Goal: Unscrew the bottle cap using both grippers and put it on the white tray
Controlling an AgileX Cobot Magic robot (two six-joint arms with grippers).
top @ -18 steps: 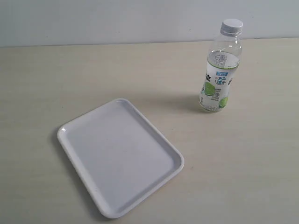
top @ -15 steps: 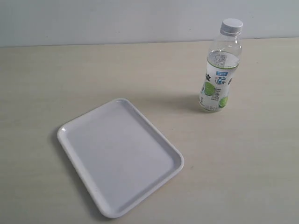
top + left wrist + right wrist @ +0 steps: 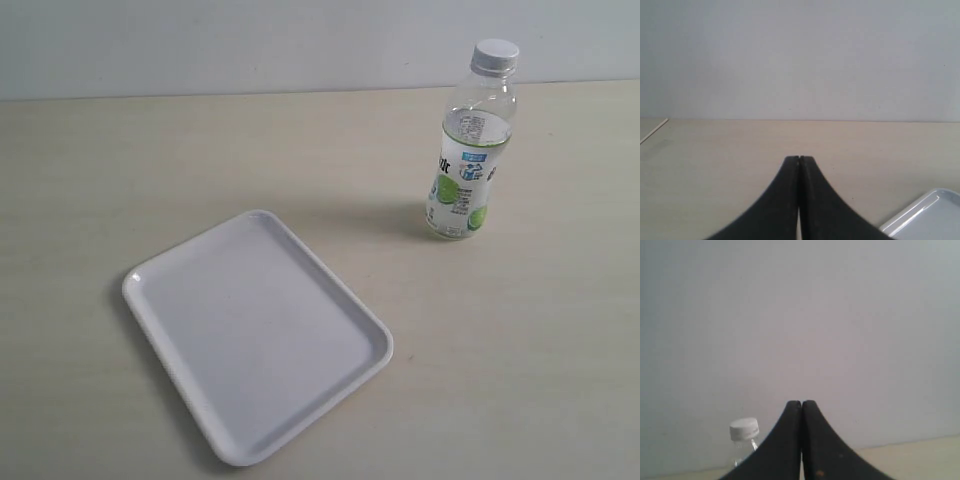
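Observation:
The clear bottle (image 3: 466, 150) with a lime label stands upright at the back right of the table. Its white bottle cap (image 3: 496, 55) sits screwed on top, and shows again as the cap (image 3: 744, 429) beside my right gripper's fingers. The white tray (image 3: 255, 330) lies flat and bare at the front left; one corner of the tray (image 3: 927, 215) shows in the left wrist view. Neither arm appears in the exterior view. My left gripper (image 3: 799, 159) is shut on nothing above the table. My right gripper (image 3: 801, 403) is shut on nothing, well short of the bottle.
A pale wooden table (image 3: 100, 170) runs back to a plain grey wall (image 3: 250, 40). The table's edge (image 3: 652, 131) shows in the left wrist view.

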